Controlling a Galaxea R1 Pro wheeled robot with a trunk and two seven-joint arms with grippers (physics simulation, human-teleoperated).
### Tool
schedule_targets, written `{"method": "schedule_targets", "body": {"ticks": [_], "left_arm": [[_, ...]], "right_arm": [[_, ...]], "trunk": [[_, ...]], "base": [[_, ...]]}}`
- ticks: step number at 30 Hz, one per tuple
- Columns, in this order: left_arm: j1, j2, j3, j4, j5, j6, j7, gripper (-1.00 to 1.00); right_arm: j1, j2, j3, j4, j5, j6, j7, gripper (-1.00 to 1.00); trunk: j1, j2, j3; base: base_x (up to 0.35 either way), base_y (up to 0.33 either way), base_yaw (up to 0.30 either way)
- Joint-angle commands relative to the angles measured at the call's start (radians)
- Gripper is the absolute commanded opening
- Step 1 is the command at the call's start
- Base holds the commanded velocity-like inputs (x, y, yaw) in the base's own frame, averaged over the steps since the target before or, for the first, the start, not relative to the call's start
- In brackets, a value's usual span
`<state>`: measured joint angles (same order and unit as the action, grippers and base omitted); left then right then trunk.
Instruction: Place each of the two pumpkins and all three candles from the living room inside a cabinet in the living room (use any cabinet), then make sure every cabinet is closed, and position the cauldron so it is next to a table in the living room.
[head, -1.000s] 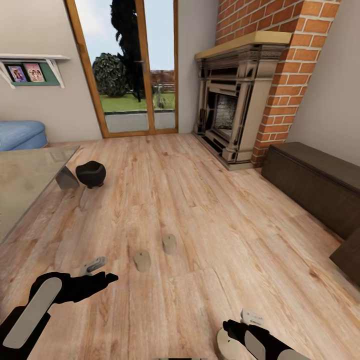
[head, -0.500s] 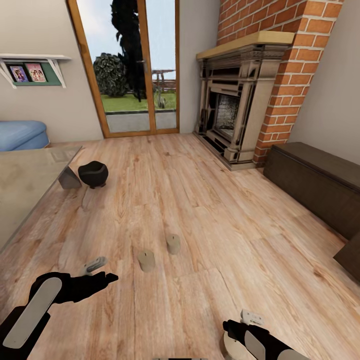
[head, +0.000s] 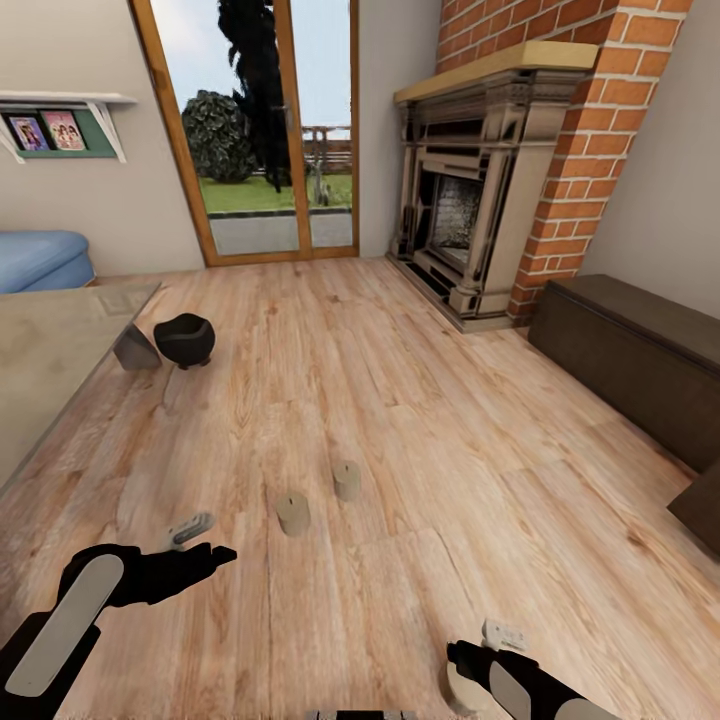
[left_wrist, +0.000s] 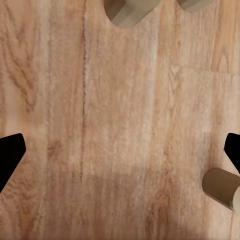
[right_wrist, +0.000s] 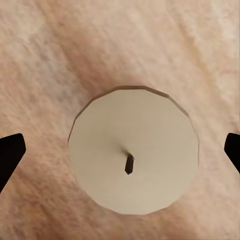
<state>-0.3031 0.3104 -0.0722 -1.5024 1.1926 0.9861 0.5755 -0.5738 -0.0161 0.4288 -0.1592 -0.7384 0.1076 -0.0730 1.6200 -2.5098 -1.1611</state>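
Between table (head: 50, 370) and cabinet (head: 640, 360), two candles (head: 293, 513) on bare floor (head: 420, 420).

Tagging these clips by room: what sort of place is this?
Most likely a living room: a brick fireplace, a blue sofa beside a low coffee table, and glass doors opening onto a garden.

Both arms are glossy black with long pale grey oval panels, ending in black gripper fingers (head: 205, 556)

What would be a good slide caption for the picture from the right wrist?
Open right tool poised directly above a squat beige candle standing on the light wooden floor.
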Motion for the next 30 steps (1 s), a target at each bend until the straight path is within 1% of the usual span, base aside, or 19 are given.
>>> {"method": "schedule_targets", "body": {"ticks": [1,4,11,20,25,30], "left_arm": [[-0.001,0.001,-0.001,-0.001,0.010,0.000,0.010,1.00],[-0.001,0.001,-0.001,-0.001,0.010,0.000,0.010,1.00],[-0.001,0.001,-0.001,-0.001,0.011,0.000,0.010,1.00],[-0.001,0.000,-0.001,-0.001,0.012,0.000,0.010,1.00],[-0.001,0.000,-0.001,-0.001,0.012,0.000,0.010,1.00],[-0.001,-0.001,-0.001,-0.001,0.012,0.000,0.010,1.00]], "right_arm": [[0.000,0.000,0.008,-0.003,-0.007,0.006,-0.007,1.00],[0.000,0.001,0.008,-0.003,-0.006,0.004,-0.008,1.00],[0.000,0.014,0.009,-0.003,-0.006,0.002,-0.008,1.00],[0.000,0.016,0.010,-0.004,-0.005,-0.002,-0.008,1.00],[0.000,0.017,0.010,0.005,-0.006,-0.037,-0.011,1.00],[0.000,0.016,0.010,0.007,-0.007,-0.047,-0.011,1.00]], "trunk": [[0.000,-0.001,-0.005],[0.002,-0.001,-0.016],[0.005,-0.003,-0.043],[0.009,-0.005,-0.078],[0.009,-0.005,-0.078],[0.009,-0.005,-0.078]], "base": [[0.000,0.000,0.000],[0.000,0.000,0.000],[0.000,0.000,0.000],[0.000,0.000,0.000],[0.000,0.000,0.000],[0.000,0.000,0.000]]}}
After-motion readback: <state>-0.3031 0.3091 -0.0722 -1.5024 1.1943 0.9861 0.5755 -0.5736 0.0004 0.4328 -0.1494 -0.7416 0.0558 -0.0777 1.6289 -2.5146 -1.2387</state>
